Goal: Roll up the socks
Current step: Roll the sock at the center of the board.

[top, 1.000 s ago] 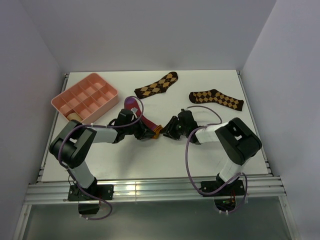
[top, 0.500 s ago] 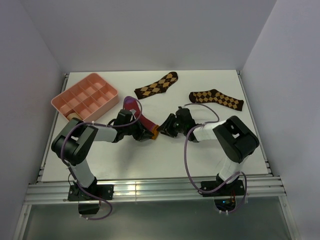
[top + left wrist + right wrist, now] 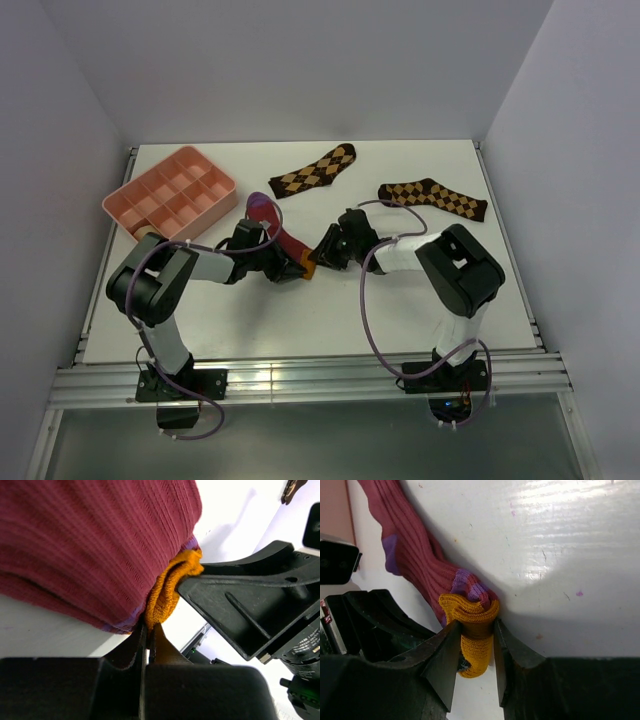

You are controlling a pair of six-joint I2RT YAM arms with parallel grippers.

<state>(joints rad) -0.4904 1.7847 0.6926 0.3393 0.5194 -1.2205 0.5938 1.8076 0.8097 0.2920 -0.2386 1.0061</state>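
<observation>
You have the crimson ribbed sock [image 3: 268, 216] mid-bench [image 3: 400, 300], long axis running from far-left toe to near-right orange cuff [image 3: 472, 615], where your left fingers [image 3: 165, 657] pinch fully shut and your right fingers [image 3: 445, 652], part-open, clamp the same cuff from the opposite side.

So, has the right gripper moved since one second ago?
Yes. In the top view the right gripper has shifted left and slightly toward the far edge, away from the right-hand argyle sock, onto the orange cuff of the crimson sock.
</observation>
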